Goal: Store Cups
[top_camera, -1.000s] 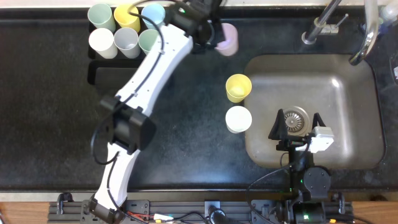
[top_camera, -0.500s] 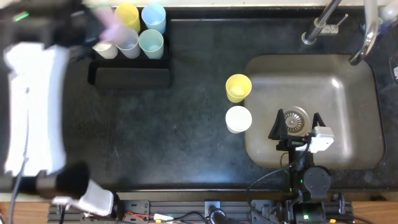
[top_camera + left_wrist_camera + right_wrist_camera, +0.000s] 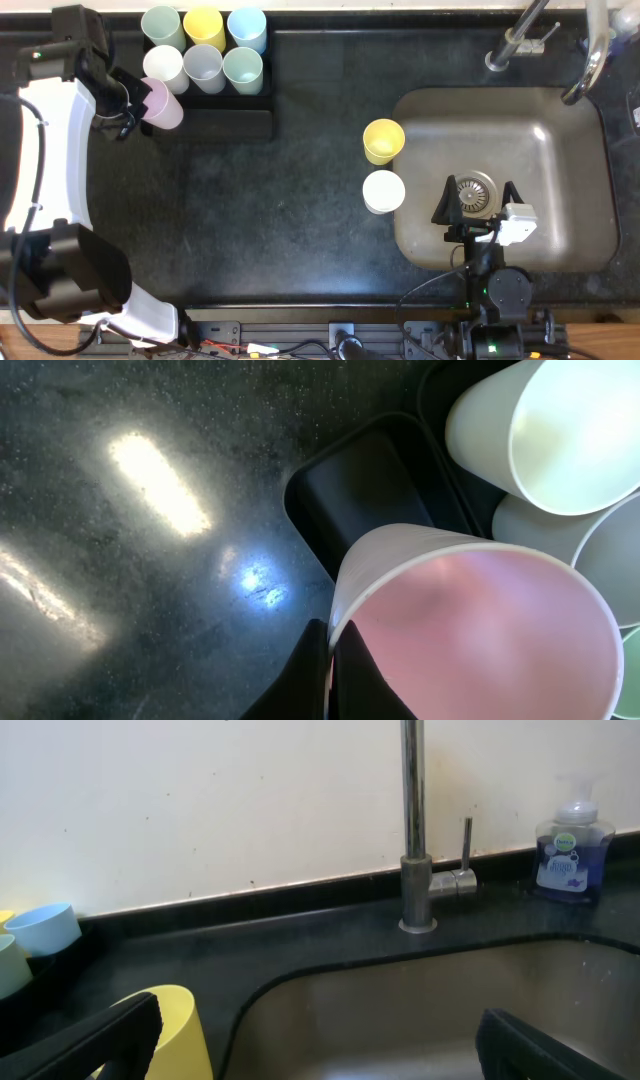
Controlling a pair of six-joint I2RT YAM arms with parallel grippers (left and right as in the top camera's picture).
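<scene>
My left gripper (image 3: pixel 130 100) is shut on the rim of a pink cup (image 3: pixel 162 103), held tilted at the left end of the black cup rack (image 3: pixel 215 124). In the left wrist view the pink cup (image 3: pixel 470 630) hangs over the rack's empty front slot (image 3: pixel 365 485), with one of my fingers (image 3: pixel 322 670) on its rim. Several cups stand in the rack's back rows, among them a white cup (image 3: pixel 163 65) and a yellow one (image 3: pixel 204 25). A yellow cup (image 3: pixel 383 140) and a white cup (image 3: pixel 383 190) stand on the counter beside the sink. My right gripper (image 3: pixel 478 205) stands open over the sink.
The steel sink (image 3: pixel 560 130) takes up the right side, with its faucet (image 3: pixel 415 820) and a soap bottle (image 3: pixel 570 845) behind it. The right wrist view shows the counter's yellow cup (image 3: pixel 170 1030) close by. Dark counter (image 3: pixel 270 220) lies between rack and sink.
The left arm has swung from the back middle of the counter over to the rack's left end, carrying the pink cup. The right arm has not moved.
</scene>
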